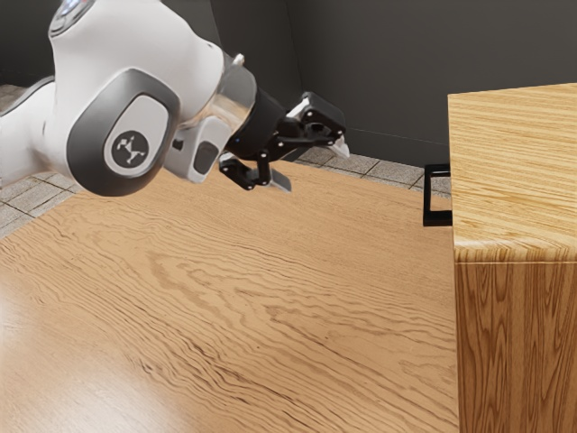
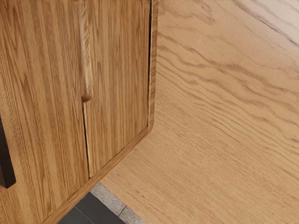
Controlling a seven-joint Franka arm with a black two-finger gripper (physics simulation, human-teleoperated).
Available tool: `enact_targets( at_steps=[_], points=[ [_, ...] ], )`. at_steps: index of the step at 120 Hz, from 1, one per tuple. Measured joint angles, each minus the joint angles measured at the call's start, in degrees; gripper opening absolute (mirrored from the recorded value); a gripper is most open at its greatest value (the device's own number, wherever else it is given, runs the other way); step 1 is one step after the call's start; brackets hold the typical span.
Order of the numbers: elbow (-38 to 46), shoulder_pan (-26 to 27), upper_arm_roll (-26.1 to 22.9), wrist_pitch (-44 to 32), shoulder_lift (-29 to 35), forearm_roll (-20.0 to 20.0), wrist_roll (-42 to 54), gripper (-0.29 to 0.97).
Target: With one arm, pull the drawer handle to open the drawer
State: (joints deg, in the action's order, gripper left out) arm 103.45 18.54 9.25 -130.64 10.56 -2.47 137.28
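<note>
Logged gripper [image 1: 311, 161] spread wide, holding nothing, hanging above the far part of the table [image 1: 225, 298]. Traced white arm [image 1: 135, 99] coming in from the exterior view's left. Found black drawer handle [image 1: 435, 194] well apart from gripper, toward the exterior view's right, sticking out of the side face of a wooden cabinet [image 1: 514, 225] that stands on the table. In wrist view, made out cabinet front [image 2: 46, 93] with thin seams between its panels, a strip of the same handle [image 2: 4, 158], bare table top [image 2: 224, 116] beside it, and grey floor tiles [image 2: 107, 200] past the table's edge. Could not tell how far the drawer sits out.
</note>
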Motion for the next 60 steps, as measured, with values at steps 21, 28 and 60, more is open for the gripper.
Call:
enact_targets(
  at_steps=[21, 28, 60],
  points=[
    [0.14, 0.86, -0.09, -0.91, -0.02, -0.11, 2.17, 0.68],
    [0.15, 1.32, -0.10, -1.22, 0.07, -0.13, 2.76, 0.68],
    [0.27, 2.88, -0.11, -2.48, 1.38, -1.36, 4.88, 0.68]
  ],
)
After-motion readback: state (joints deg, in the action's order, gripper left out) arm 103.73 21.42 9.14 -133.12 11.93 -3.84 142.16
